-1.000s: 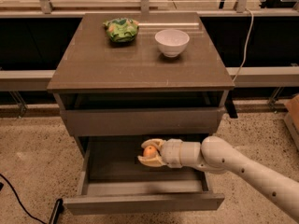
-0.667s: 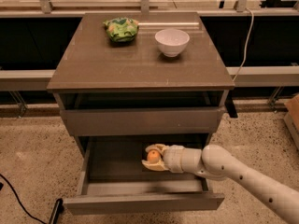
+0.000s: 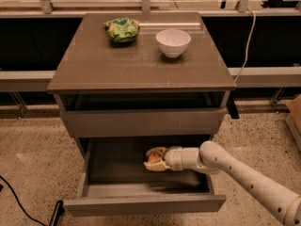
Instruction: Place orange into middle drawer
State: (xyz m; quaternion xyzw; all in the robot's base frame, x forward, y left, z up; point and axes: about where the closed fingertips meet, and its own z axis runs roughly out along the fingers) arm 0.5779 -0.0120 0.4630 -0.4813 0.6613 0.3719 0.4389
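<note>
In the camera view you look down at the front of a grey-brown cabinet. Its middle drawer (image 3: 141,204) is pulled well out towards you, so the dark-grey bottom and low side walls lie open to sight. The robot's white arm (image 3: 244,178) comes in from the lower right, crosses the drawer's right wall and reaches leftwards over the drawer's inside.

Your tool (image 3: 151,159) is inside the outline of the drawer, a little right of its middle and nearer the back than the front panel. Its two pale fingers (image 3: 156,150) are clamped on the orange (image 3: 154,158), one above the fruit and one below it as you see them here. Only a small part of the orange skin shows between them. So the orange is in the tool's grip, within the open middle drawer. You cannot tell from this angle whether it touches the drawer bottom or hangs just clear of it.

Above the open drawer, the upper drawer (image 3: 141,122) has its plain front panel standing slightly forward of the cabinet, with a dark gap over it.

On the worktop (image 3: 131,67), a green patterned snack bag (image 3: 122,29) lies near the back edge, left of centre. A white bowl (image 3: 173,42) stands upright to its right, apart from the bag.

A black cable (image 3: 19,202) runs over the speckled floor (image 3: 37,145) at the lower left.
</note>
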